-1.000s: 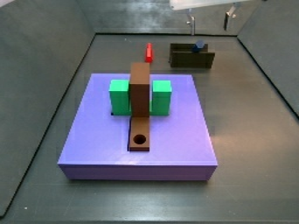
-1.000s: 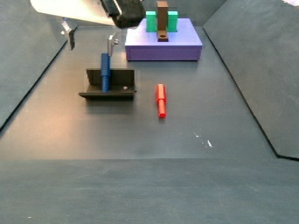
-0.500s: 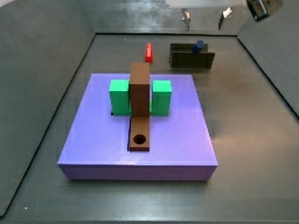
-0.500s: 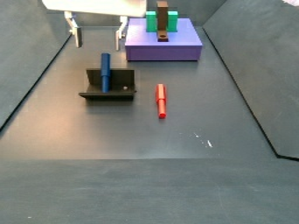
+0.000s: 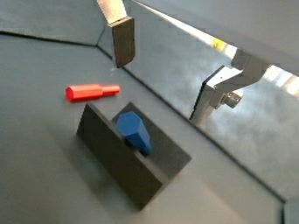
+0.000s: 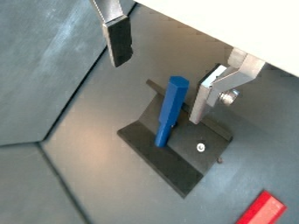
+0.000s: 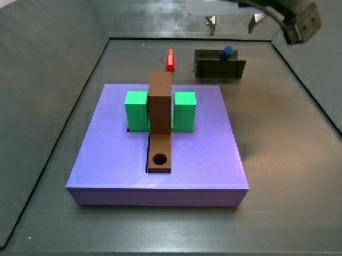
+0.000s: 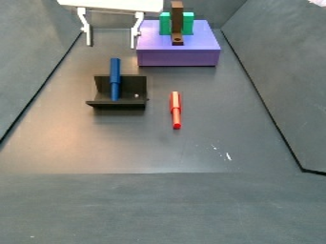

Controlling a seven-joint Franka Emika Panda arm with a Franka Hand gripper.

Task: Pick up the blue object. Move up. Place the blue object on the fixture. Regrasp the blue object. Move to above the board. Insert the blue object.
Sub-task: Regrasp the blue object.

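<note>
Wrist views show the gripper [image 6: 170,66] spread wide and empty above the blue object [image 6: 170,108], which stands propped in the fixture [image 6: 176,157]. In a side view the gripper [image 8: 111,34] sits upper left, the blue object [image 8: 114,76] and fixture [image 8: 118,95] below it, centre left. Judged rigid, light and smooth; grip at mid-shaft across its width. A red peg [image 8: 176,109] lies just beside the fixture. The board [image 7: 158,150] occupies frame centre on a flat grey floor [image 8: 192,181] with sloped walls.

The tool [image 8: 111,34] hangs empty, jaws apart, above the blue object [image 8: 114,77] leaning in the fixture [image 8: 118,100].
</note>
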